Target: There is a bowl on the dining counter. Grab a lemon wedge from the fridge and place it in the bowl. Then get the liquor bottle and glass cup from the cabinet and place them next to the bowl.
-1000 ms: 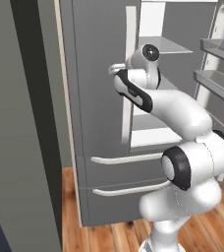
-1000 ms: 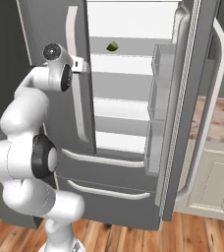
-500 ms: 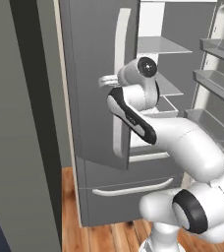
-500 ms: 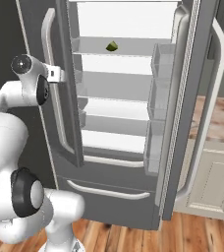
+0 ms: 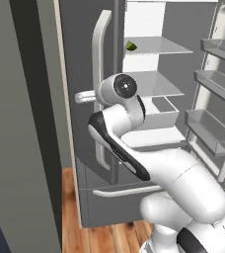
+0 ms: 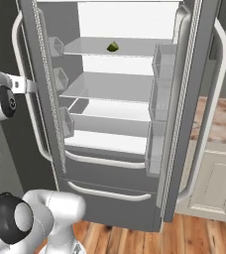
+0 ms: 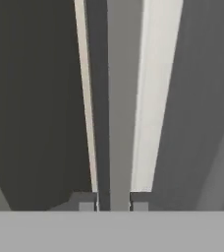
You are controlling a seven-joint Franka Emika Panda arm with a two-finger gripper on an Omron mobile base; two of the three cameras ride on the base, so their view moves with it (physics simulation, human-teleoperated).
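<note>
While fingertips (image 7: 86, 205) pinch left door's vertical handle (image 5: 100, 99), gripper (image 7: 113, 206) sits outside fridge (image 6: 45, 74). Lemon wedge (image 6: 113, 46) on top shelf, further in and higher than hand, well apart.

Even, flat rendered light, no harsh glare. Fridge (image 6: 120, 99) interior is brightest, white back wall almost washed out; outer door faces and left wall stay dim grey. Shadows soft, faint under shelves. Hand view is fairly clear w/ straight edges; base views slightly soft, low-res.
</note>
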